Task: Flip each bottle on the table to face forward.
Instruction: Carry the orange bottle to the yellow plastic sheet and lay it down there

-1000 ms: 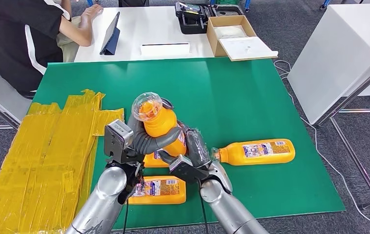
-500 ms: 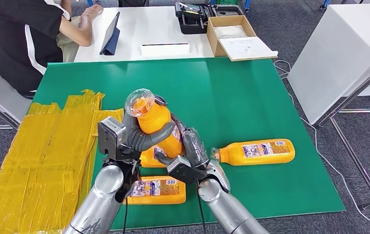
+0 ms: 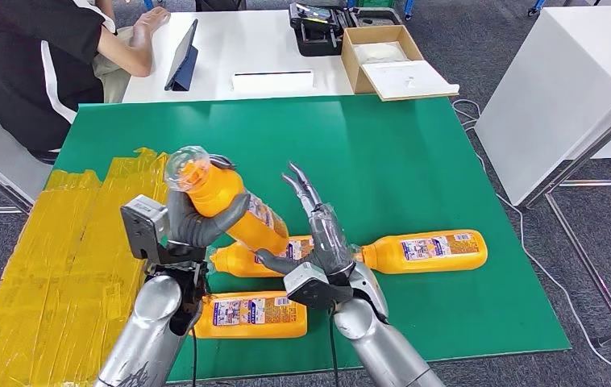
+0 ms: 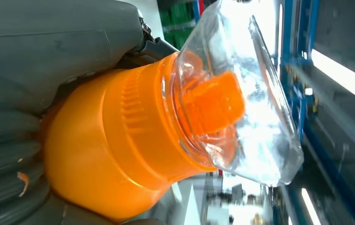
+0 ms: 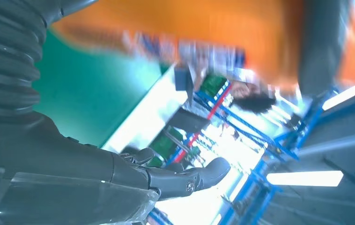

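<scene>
My left hand (image 3: 192,223) grips an orange bottle (image 3: 226,205) with a clear cap, lifted off the green mat (image 3: 383,161) and tilted up to the left. The left wrist view shows its orange neck (image 4: 114,140) and clear cap cover (image 4: 255,93) close up, with my left hand (image 4: 49,51) around it. Just right of the bottle, my right hand (image 3: 320,234) is open, fingers spread upward; its fingers (image 5: 185,180) also appear in the right wrist view. Three more orange bottles lie on the mat: one to the right (image 3: 425,251), one near the front (image 3: 254,314), one (image 3: 234,262) partly hidden under the held bottle.
Crumpled yellow sheeting (image 3: 60,242) covers the mat's left side. A person in black (image 3: 28,56) sits at the back left by a white table (image 3: 270,40) holding a tablet (image 3: 183,58) and a cardboard box (image 3: 383,56). Another white table (image 3: 560,89) stands right.
My left hand has carried the bottle to the left and tilted it over. My right hand has let go of it and spread its fingers.
</scene>
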Controlling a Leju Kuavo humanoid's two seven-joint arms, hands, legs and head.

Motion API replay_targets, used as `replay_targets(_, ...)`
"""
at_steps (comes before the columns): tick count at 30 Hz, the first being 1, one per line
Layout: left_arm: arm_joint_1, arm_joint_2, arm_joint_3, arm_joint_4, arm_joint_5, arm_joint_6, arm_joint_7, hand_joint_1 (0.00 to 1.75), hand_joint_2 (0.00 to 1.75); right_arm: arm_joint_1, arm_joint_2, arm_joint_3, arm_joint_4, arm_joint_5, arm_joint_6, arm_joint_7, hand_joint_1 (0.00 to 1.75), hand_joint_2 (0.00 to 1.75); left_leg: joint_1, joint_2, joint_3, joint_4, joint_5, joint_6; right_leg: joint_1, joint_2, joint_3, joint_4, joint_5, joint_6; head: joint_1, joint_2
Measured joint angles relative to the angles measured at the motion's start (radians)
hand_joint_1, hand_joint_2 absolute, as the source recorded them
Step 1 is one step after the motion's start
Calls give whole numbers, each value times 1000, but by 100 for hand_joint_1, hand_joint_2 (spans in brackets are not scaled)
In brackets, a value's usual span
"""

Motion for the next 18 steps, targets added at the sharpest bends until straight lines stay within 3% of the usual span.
replay_targets(3,12,3,17,-10,5,1,-3,175,175,12,-9,-4,-30,-1,-7,0,0,175,0,0,0,0,0,0,0,0,0,0,0,0,0,0)
replay_targets(8,90,26,178,-111,52,5,-22,175,175,129,-65,-57,-244,-17,-54,-16,0,175,0,0,-1,0,0,0,0,0,-1,0,0,0,0,0)
replay_targets(18,102,28,208,-136,52,1,-22,175,175,149,-75,-69,-291,-17,-55,-17,0,175,0,0,-1,0,0,0,0,0,-1,0,0,0,0,0)
